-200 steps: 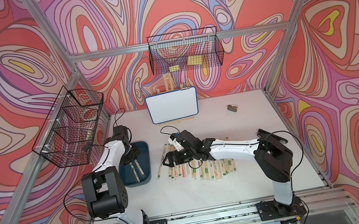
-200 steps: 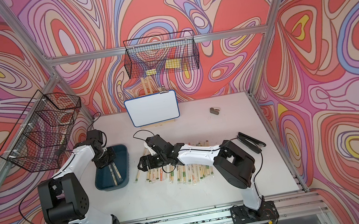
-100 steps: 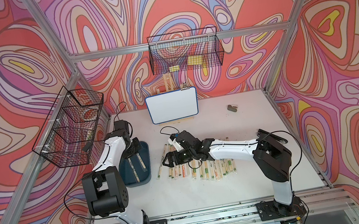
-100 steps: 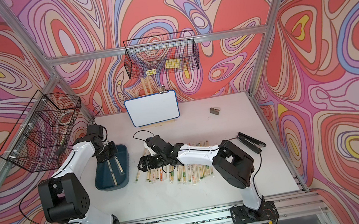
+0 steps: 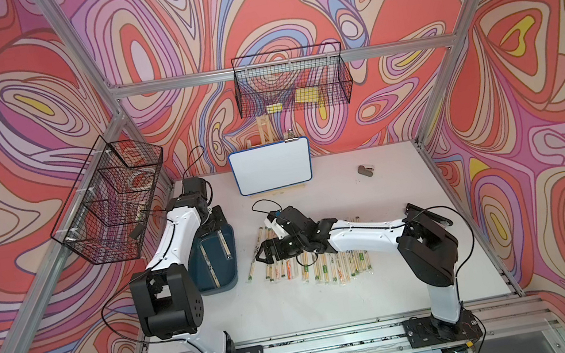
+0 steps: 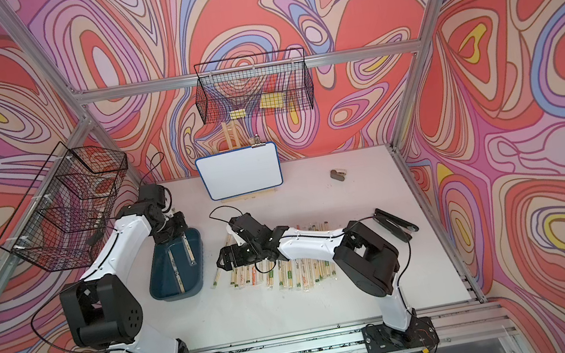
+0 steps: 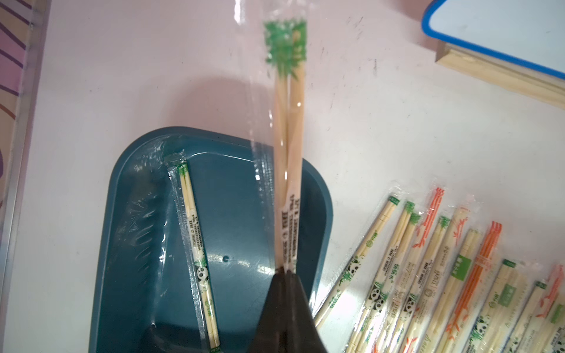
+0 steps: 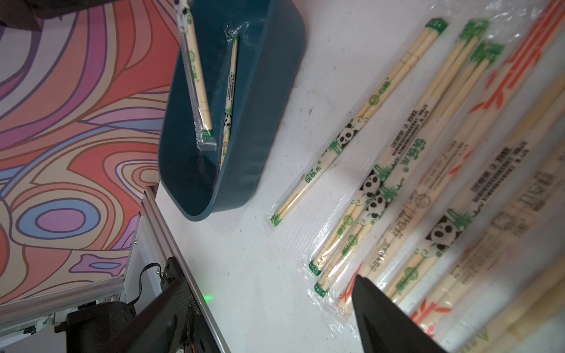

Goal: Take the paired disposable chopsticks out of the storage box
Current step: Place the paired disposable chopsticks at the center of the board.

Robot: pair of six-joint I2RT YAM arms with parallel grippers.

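Observation:
The storage box [image 5: 212, 273] [image 6: 163, 281] is a dark teal tray at the table's left. My left gripper [image 7: 287, 272] [image 5: 215, 220] is shut on the middle of a green-marked pair of chopsticks [image 7: 290, 122] [image 8: 195, 76], which slants over the box. One more sleeved pair [image 7: 195, 244] [image 8: 229, 101] lies inside the box. A row of several pairs [image 5: 309, 261] [image 6: 276, 270] [image 8: 412, 183] lies on the table to the right of the box. My right gripper [image 5: 264, 255] [image 6: 225, 261] [image 8: 275, 321] is open above the row's left end, with nothing between its fingers.
A whiteboard [image 5: 271, 165] on a wooden stand is at the back. Black wire baskets hang on the back wall [image 5: 291, 82] and the left wall [image 5: 110, 199]. A small grey object [image 5: 365, 170] lies at the back right. A black stapler-like object [image 6: 394, 223] is behind my right arm.
My left gripper has moved from the middle of the box toward its far end, carrying the pair with it. The right arm has stayed still.

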